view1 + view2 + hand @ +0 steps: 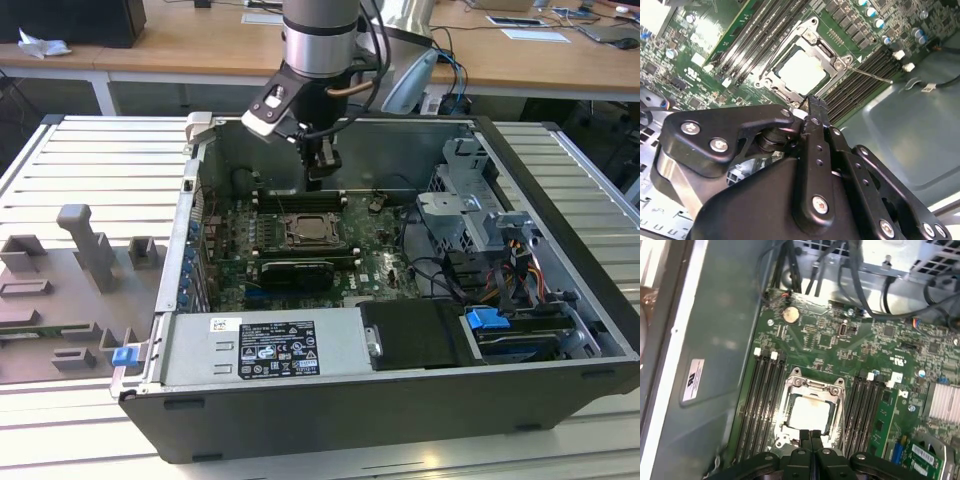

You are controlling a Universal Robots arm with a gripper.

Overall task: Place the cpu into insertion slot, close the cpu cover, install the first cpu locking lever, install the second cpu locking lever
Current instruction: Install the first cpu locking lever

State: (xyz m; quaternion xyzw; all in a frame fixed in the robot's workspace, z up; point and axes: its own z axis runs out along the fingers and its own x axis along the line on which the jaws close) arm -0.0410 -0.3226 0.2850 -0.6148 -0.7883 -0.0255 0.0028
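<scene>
The cpu is pale silvery-beige, the cpu cover silvery, the circuit board green, the gripper black. At the cpu's four o'clock in the exterior view sits a blue clip.

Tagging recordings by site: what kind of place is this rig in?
Likely a robotics lab or workshop bench: an open desktop computer case sits on a ribbed aluminium table, grey moulded fixtures lie at the exterior view's left, and wooden desks with papers stand behind.

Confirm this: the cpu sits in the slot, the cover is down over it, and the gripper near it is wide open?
No: the gripper is shut, as the first wrist view shows. The cpu is seated, with the cover down over it.
</scene>
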